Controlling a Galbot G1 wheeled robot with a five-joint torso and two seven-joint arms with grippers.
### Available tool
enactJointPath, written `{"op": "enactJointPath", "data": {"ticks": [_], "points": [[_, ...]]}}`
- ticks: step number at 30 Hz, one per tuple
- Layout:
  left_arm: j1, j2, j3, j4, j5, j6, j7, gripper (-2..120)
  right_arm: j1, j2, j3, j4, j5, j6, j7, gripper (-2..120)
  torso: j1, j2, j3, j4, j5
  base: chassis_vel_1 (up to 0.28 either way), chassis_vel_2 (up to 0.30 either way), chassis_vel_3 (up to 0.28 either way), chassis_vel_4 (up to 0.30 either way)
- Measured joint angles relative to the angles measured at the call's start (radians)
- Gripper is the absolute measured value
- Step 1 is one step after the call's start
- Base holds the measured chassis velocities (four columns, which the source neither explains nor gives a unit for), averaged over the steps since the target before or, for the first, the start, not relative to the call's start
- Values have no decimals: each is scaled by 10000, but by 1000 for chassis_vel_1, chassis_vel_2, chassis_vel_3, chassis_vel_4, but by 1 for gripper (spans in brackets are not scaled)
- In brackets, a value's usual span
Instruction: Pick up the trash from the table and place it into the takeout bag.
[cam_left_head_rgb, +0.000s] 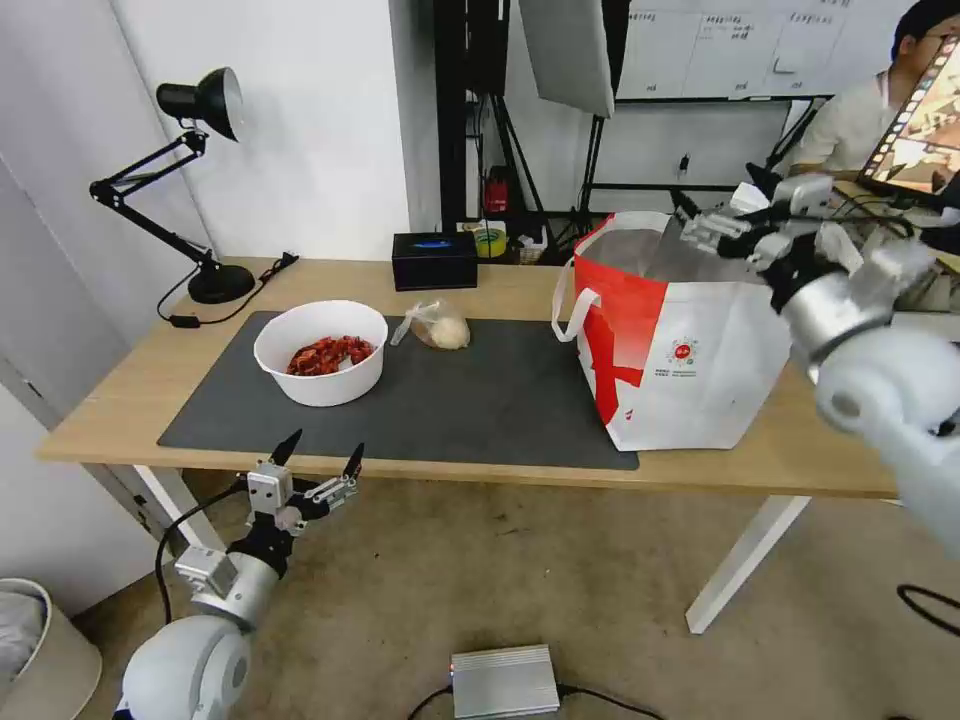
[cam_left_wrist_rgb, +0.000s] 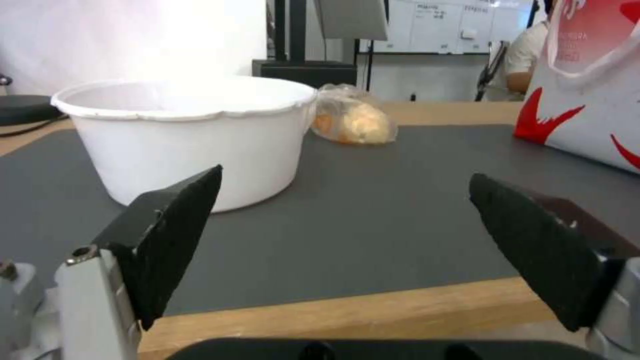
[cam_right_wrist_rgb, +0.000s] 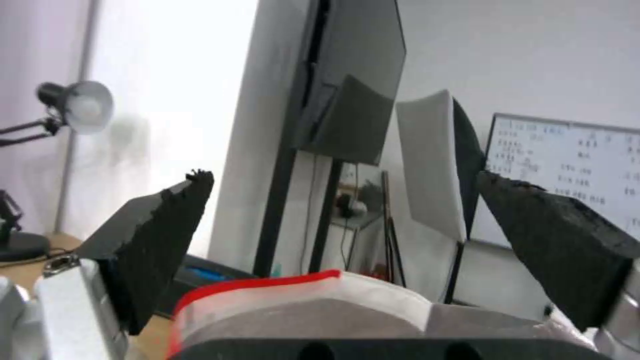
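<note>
**Two pieces of trash on the desk, both claws empty**

A white-walled room with a whiteboard behind holds a long light-wood desk (cam_left_head_rgb: 120, 400) topped by a dark grey mat (cam_left_head_rgb: 500, 400). At the back stand a black desk lamp (cam_left_head_rgb: 195, 180) and a black tissue box (cam_left_head_rgb: 434, 260), neither of them trash.

On the mat sit a white round bowl (cam_left_head_rgb: 322, 352) holding red shells and, just behind and to its right, a clear bag with a beige lump (cam_left_head_rgb: 437, 326); the two are close but apart. The takeout bag (cam_left_head_rgb: 680, 360) stands upright at the right end of the mat, mouth open, foil lining showing.

The right claw (cam_left_head_rgb: 722, 222) hangs above the bag's open mouth with its fingers spread and nothing between them; its wrist view looks over the bag's red-edged rim. I judge this to be the end of a drop into the bag, though the bag's contents are hidden.

The left claw (cam_left_head_rgb: 318, 452) sits low at the desk's near edge, fingers wide apart and empty, facing the bowl across the mat.

The next step is likely fetching one of the two remaining items. The bowl is wide and open-topped, so it calls for a grip on the rim and a level carry to keep the shells in. The clear bag is soft and would suit a pinch from above.
</note>
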Motion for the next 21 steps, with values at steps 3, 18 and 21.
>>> {"op": "enactJointPath", "data": {"ticks": [3, 18, 21], "points": [[8, 40, -16, -15, -56, 9, -6, 100, -862, 311, 563, 294, -533, 361, 0, 100, 0, 0, 0, 2, 0, 0, 0, 0, 0], [-192, 56, -44, 45, -141, 217, -557, 100, -4454, 2973, 2486, 1119, -2754, 1079, 29, 100, 0, -1, 0, 0, -4, 0, 0, 0, 0], [-223, 23, -20, 76, -141, 220, -689, 100, -4910, 3677, 2479, 1130, -3218, 1138, 70, 100, 0, -1, 0, -1, 0, 0, 0, 0, 0]]}}
